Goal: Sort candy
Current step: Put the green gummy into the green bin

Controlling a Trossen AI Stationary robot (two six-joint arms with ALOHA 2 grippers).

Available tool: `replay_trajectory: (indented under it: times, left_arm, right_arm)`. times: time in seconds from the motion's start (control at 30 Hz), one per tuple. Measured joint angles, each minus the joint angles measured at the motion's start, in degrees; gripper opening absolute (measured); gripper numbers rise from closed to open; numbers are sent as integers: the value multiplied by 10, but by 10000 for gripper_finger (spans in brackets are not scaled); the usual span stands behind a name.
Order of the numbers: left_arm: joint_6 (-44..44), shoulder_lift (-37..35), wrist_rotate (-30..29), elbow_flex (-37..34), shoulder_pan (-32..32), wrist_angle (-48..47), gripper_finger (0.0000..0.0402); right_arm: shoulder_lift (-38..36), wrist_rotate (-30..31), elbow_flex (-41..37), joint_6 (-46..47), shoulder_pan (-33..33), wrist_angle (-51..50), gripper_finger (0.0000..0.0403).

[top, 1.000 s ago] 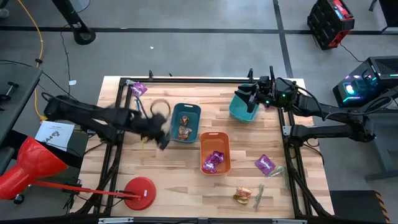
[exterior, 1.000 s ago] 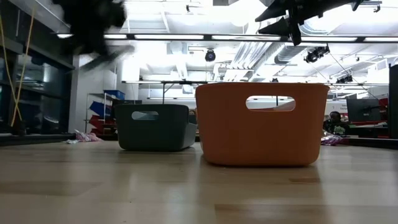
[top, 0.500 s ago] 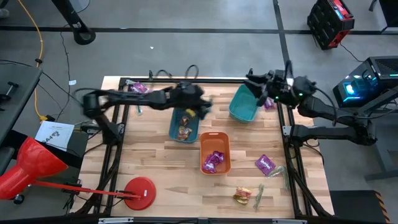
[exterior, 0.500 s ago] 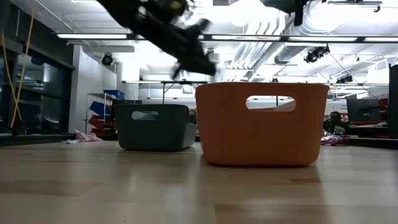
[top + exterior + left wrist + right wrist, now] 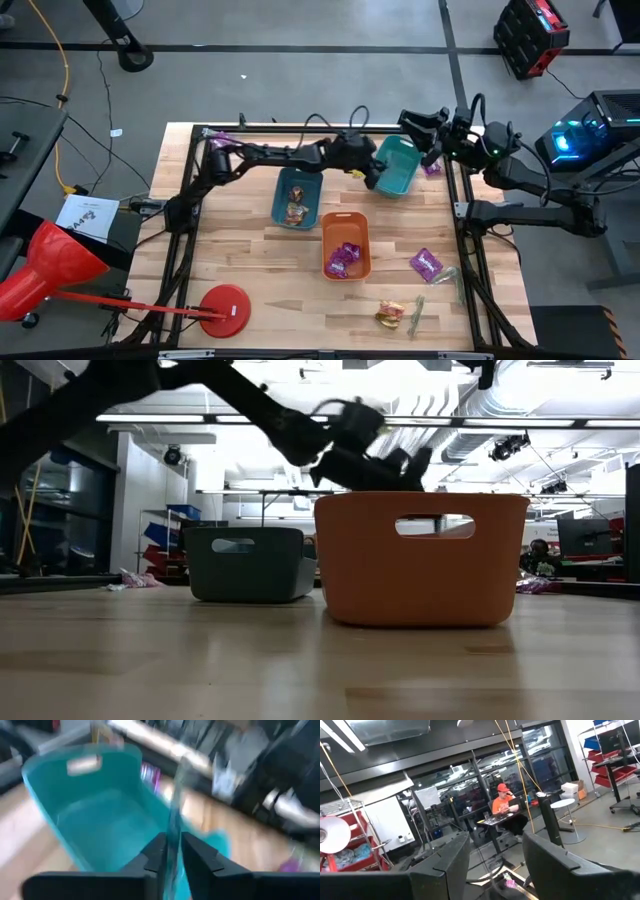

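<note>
Wooden desk: a pale green stick is pinched by the left claw over the teal bin for sorting; the right claw is spread, empty.

The left arm lies stretched across the far part of the table, barring passage there above the dark bin to the teal bin. The right gripper crowds the teal bin's far right side. The orange bin stands mid-table. Bare boards lie open at near left, beside the red disc. Candy clutters the near right.
</note>
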Motion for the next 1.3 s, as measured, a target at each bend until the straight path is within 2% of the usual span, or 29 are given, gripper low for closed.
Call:
replay_trajectory:
  times: [0.1, 0.2, 0.33, 0.4, 0.5, 0.63, 0.77, 0.93, 1.1, 1.17, 1.3]
  left_arm:
    - [41, -2, 4, 31, 0, -63, 104]
    - [45, -24, 6, 50, 7, -118, 151]
    - [69, -90, -2, 53, 27, -262, 196]
    - [93, -130, -39, 54, 38, -365, 206]
    - [98, -181, -161, 40, 54, -478, 210]
    - [24, -274, -284, -73, 83, -514, 211]
    - [-106, -380, -350, -250, 103, -525, 211]
    - [-296, -505, -366, -439, 112, -561, 211]
    - [-472, -573, -359, -564, 127, -593, 211]
    - [-515, -582, -348, -603, 140, -574, 211]
    - [-525, -579, -351, -656, 167, -509, 211]
  right_arm:
    - [0, 0, 0, -1, 0, -2, 177]
    - [0, 0, 0, -10, 0, -5, 177]
    - [0, 0, 0, -16, 0, -9, 177]
    - [0, 0, 0, -16, 0, -12, 177]
    - [0, 0, 0, -19, -1, -22, 177]
    - [0, 0, 0, -20, -4, -34, 177]
    - [0, 0, 0, -20, -4, -42, 177]
    - [0, 0, 0, -20, -4, -44, 177]
    - [0, 0, 0, -20, -4, -44, 177]
    - [0, 0, 0, -20, -4, -45, 177]
    - [0, 0, 0, -19, -4, -45, 177]
